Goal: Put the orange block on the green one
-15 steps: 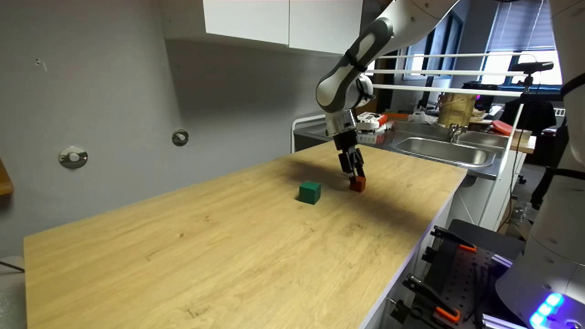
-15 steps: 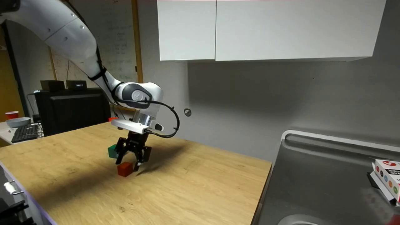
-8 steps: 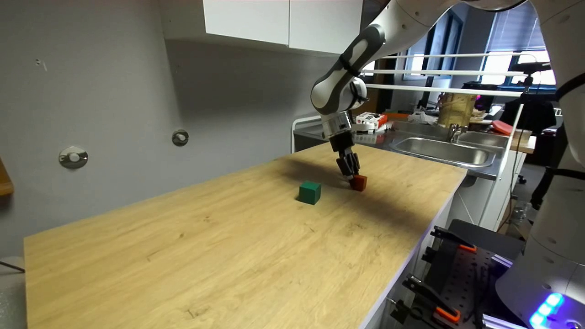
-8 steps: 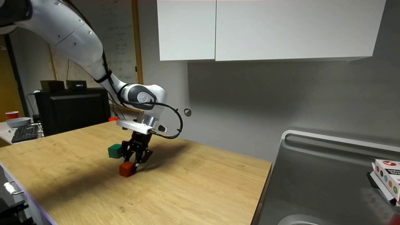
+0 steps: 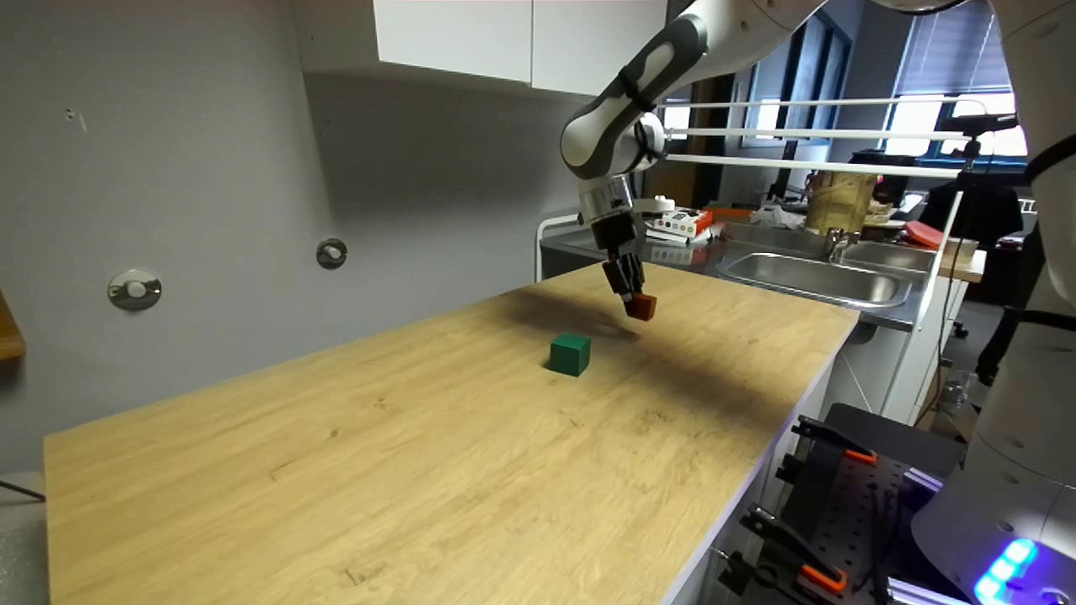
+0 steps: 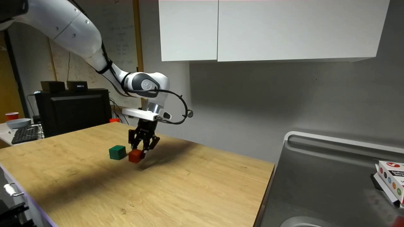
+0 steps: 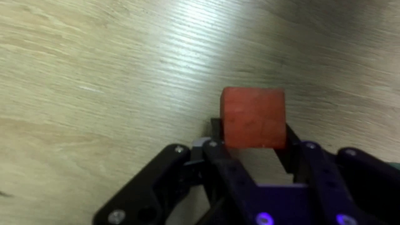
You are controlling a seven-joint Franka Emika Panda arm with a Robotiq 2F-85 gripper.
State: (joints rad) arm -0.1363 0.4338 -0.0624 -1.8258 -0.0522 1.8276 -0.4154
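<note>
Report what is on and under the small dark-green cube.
Nothing is on top of the small dark-green cube: both exterior views show its bare upper face. It stands on the pale wood-grain tabletop; the patch beneath it is covered from view.

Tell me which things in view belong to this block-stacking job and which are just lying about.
Job: small reddish-orange cube, small dark-green cube, black two-fingered gripper.
Lying about: white box with coloured dots, round grey bowl, red cup, black keyboard.

In the wrist view the green block (image 7: 396,165) is cropped; in an exterior view, the desk's (image 5: 420,454) near corner.
</note>
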